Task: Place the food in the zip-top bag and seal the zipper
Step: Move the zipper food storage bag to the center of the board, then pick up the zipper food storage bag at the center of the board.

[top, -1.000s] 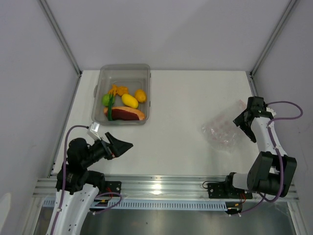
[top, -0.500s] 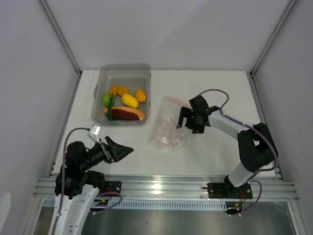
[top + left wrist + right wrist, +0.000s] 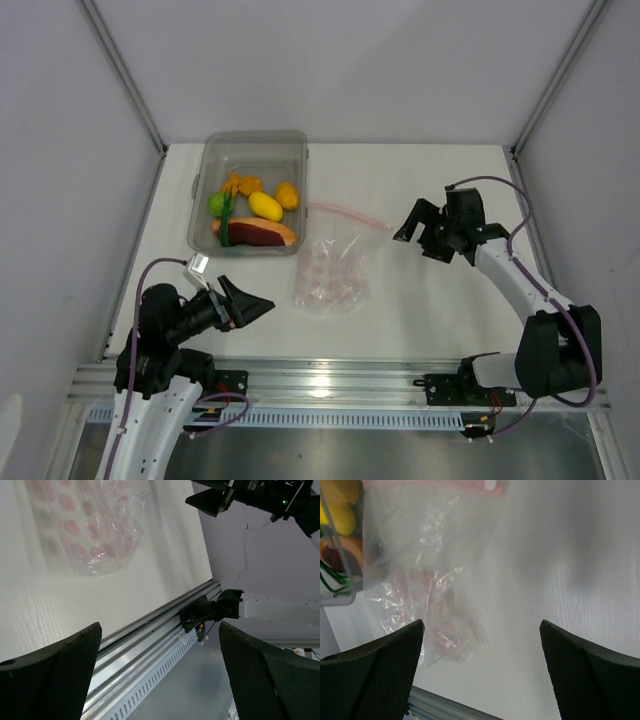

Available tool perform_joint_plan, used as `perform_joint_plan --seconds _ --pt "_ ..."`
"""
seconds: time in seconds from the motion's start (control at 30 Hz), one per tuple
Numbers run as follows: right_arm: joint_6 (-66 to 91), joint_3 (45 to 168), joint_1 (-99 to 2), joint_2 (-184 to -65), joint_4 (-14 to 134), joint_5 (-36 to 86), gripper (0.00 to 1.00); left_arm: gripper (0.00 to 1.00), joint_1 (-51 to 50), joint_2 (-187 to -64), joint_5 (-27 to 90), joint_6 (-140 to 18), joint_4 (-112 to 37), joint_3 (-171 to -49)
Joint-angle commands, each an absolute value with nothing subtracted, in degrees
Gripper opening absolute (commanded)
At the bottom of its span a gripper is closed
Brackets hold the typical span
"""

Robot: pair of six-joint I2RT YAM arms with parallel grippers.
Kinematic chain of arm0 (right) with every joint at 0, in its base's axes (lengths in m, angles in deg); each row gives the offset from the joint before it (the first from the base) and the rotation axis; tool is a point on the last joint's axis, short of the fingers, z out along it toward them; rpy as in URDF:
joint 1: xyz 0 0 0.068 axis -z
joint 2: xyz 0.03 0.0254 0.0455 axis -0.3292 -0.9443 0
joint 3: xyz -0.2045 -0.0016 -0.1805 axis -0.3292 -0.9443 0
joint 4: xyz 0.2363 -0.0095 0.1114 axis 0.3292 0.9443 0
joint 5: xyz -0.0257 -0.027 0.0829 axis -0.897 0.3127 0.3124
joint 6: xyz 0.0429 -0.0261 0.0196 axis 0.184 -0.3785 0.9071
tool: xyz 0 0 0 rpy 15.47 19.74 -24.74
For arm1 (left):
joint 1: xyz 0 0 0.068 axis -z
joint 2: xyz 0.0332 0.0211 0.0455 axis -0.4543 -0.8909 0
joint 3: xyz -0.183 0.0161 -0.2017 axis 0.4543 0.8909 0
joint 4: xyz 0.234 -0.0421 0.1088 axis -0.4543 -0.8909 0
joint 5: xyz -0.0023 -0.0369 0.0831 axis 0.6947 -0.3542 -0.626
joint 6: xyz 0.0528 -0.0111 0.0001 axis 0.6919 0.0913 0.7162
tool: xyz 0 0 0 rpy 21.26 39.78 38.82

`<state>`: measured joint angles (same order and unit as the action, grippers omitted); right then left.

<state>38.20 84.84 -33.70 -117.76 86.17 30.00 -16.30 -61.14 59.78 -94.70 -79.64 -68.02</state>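
1. I see a white table [image 3: 420, 190] under even, soft light.
2. Pale grey walls [image 3: 350, 60] enclose it, metal posts [image 3: 122, 75] at the back corners.
3. An aluminium rail [image 3: 330, 383] runs along its near edge.

The small transparent zip-top bag [image 3: 330, 270] was thin, crinkly plastic film, glossy along its creases; its pink-red zipper strip [image 3: 350, 213] looked smoother and duller. The white bench [image 3: 440, 300] was matt with a faint wood-like grain. The clear grey rectangular bin [image 3: 255, 147] was rigid plastic. The black pads [image 3: 265, 680] of my left gripper [image 3: 159, 626] showed fine mesh texture, and the silver rail [image 3: 150, 640] was ribbed, shiny metal.
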Motion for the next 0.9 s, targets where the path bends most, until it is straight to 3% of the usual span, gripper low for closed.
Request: perform_joint_plan --seconds 0.0,0.33,0.87 --pt "37.1 86.0 -29.9 -123.1 82.0 37.7 0.99 1.00 -16.7 -61.9 61.5 -94.0 -78.1 -69.4" --pt "39.1 97.7 -28.5 -142.2 74.1 40.1 0.97 0.99 -16.7 -57.1 62.2 -96.3 -81.6 -71.0" --pt "48.9 96.3 -25.2 -159.5 52.7 51.9 0.67 0.99 -16.7 -59.8 63.1 -95.6 -80.5 -71.9"
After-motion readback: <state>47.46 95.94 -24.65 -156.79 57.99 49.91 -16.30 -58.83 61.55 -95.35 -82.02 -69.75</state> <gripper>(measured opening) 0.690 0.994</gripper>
